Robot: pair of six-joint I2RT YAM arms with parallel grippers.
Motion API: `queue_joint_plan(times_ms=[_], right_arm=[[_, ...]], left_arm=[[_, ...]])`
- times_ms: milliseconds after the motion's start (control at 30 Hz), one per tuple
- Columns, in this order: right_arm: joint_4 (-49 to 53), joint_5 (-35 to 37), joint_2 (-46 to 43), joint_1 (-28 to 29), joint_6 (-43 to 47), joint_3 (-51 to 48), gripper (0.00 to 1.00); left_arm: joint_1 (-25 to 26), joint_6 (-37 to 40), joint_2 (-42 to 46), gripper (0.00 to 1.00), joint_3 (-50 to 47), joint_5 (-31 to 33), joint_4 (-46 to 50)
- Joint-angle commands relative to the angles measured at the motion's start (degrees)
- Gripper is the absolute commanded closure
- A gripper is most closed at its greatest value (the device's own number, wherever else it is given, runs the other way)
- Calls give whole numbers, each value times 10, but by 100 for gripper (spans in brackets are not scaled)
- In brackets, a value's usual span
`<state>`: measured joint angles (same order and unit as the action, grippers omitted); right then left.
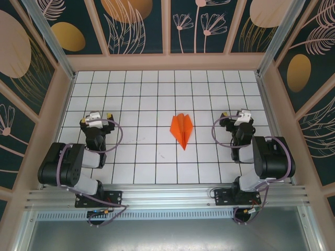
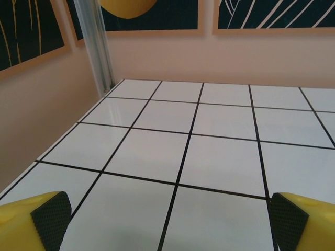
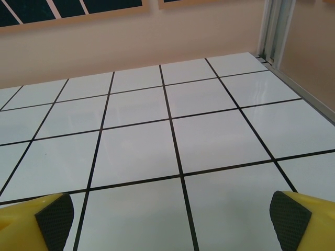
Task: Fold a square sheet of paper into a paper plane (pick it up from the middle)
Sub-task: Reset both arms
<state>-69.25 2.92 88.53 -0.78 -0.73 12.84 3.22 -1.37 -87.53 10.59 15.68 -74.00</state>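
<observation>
Can make out of the left gripper (image 2: 166, 226), in its wrist view, just two yellow fingers (image 2: 21, 226) sliced off by the bottom edge and the corners, with the black pads cropped partway down. Same with the right gripper (image 3: 172, 222): fingers (image 3: 314, 219) cut by the lower edge, nothing of the wrist behind them. From above, cannot follow the individual folds of the paper plane (image 1: 181, 129) at that size, nor see its underside, pressed against the table (image 1: 141, 94). Cannot judge finger spacing from above either, perhaps partly because of the white wrist housings (image 1: 95, 118) lying over them. Loses the wall panels (image 1: 131, 21) at the top and side edges, with leaf prints cropped mid-shape.
</observation>
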Motion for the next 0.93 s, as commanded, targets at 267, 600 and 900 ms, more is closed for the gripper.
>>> queue_joint_plan(times_ms=[267, 600, 900], right_arm=[[-30, -12, -3, -4, -2, 1, 1], [-28, -16, -2, -6, -2, 2, 1], [-28, -17, -2, -6, -2, 2, 1]], left_arm=[[-22, -53, -8, 1, 2, 7, -67], [-22, -18, -7, 1, 12, -90, -48], [-22, -21, -6, 2, 13, -82, -44]])
